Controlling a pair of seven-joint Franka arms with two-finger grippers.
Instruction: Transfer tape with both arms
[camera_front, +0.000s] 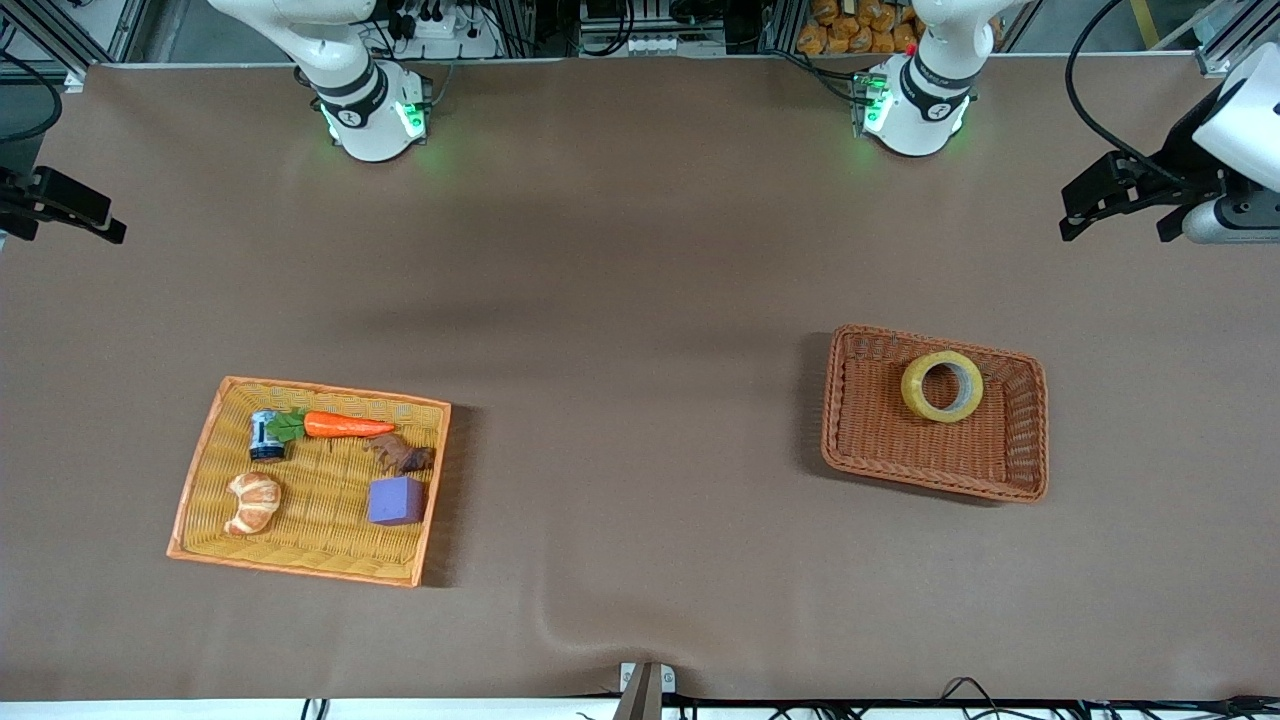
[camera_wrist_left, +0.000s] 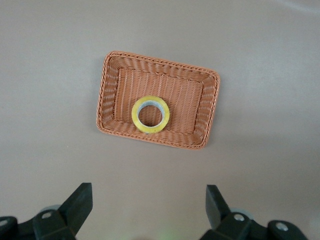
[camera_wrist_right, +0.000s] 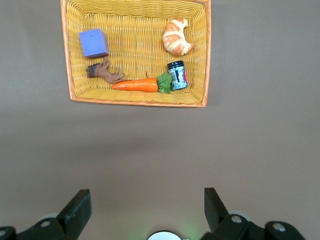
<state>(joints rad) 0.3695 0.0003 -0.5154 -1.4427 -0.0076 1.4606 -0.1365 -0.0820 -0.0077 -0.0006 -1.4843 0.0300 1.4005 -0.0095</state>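
The yellow ring-shaped roll of tape (camera_front: 942, 386) lies flat in the brown rectangular wicker basket (camera_front: 1010, 470), toward the basket's edge nearest the robot bases, at the left arm's end of the worktop (camera_front: 640, 300). Its hole faces straight up, so it has no long axis in plan and its axis is vertical.

The left tool (camera_wrist_left: 149, 210) hangs high at that end of the worktop, fingers apart and holding nothing. The right tool (camera_wrist_right: 147, 210) hangs over the right arm's end, also spread and holding nothing, near the orange-rimmed yellow wicker tray (camera_front: 200, 480) of toy items.

This layout fits either a roll awaiting pickup or a roll just delivered, and the pictures do not settle which. Any grasp would call for a vertical descent, with one finger in the hole.
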